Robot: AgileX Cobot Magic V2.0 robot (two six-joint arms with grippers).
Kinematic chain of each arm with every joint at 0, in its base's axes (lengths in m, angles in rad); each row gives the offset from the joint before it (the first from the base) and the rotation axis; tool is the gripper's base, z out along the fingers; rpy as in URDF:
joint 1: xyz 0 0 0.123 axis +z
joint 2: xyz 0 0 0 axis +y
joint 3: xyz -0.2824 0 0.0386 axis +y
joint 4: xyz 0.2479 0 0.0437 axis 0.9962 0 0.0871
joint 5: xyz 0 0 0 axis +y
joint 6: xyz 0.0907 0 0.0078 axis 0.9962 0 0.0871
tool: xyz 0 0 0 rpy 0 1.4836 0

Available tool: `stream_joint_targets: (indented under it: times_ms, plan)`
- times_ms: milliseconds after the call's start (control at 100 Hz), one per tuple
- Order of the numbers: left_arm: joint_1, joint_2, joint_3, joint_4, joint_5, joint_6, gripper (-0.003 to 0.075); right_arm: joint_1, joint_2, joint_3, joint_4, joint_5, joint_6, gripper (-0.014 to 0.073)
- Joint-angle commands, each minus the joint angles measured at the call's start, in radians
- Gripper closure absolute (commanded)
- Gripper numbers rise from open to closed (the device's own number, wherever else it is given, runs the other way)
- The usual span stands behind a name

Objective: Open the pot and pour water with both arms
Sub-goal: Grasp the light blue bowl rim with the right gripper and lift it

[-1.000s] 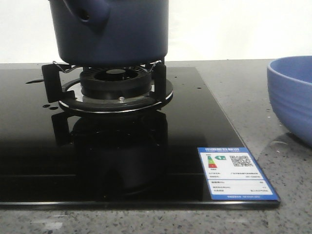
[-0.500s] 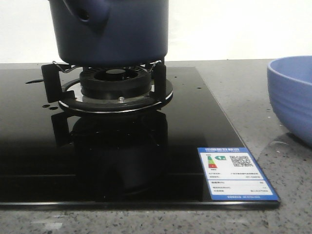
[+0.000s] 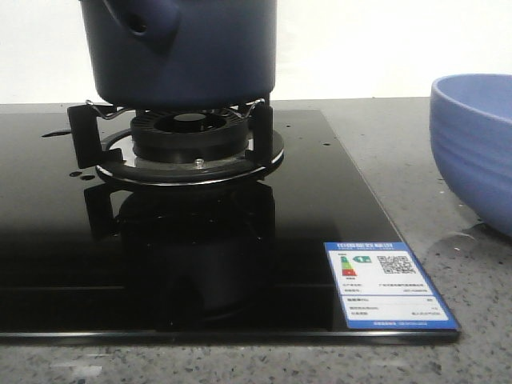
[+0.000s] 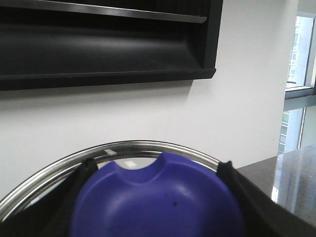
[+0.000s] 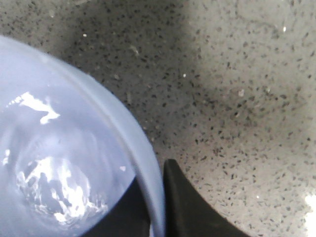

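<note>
The dark navy pot (image 3: 192,56) stands on the burner's pan support (image 3: 188,132), its stubby holed handle (image 3: 148,24) toward the front left; its top is out of frame. My left gripper (image 4: 157,197) is shut on the blue knob (image 4: 158,202) of a steel-rimmed glass lid (image 4: 148,146) and holds it up in front of a white wall. My right gripper (image 5: 159,197) is shut on the rim of the pale blue bowl (image 5: 74,128), one finger inside and one outside. Glossy clear water (image 5: 54,192) glints in the bowl's bottom. Neither gripper shows in the front view.
The black glass cooktop (image 3: 304,208) carries a blue and white energy label (image 3: 388,284) at its front right corner and small drops (image 3: 76,172) at the left. The pale blue bowl (image 3: 476,152) is at the right over speckled grey countertop (image 3: 400,144). A black wall shelf (image 4: 98,44) hangs above.
The pale blue bowl has shifted a little up and to the left in the front view. The pot and the burner have not moved.
</note>
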Motion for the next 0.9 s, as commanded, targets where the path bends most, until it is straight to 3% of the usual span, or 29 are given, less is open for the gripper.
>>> stream_joint_targets:
  times_ms: [0, 420, 890]
  plan:
    - [-0.007, -0.006, -0.035, -0.050, -0.012, -0.010, 0.0531, -0.002, -0.011, -0.066, 0.029, -0.021, -0.005, 0.0662]
    - [-0.007, -0.005, -0.035, -0.050, -0.043, -0.010, 0.0531, 0.020, 0.094, -0.523, 0.029, 0.187, -0.016, 0.0652]
    - [-0.007, -0.005, -0.035, -0.050, -0.049, -0.010, 0.0531, 0.288, 0.528, -1.188, 0.041, 0.352, 0.009, 0.0652]
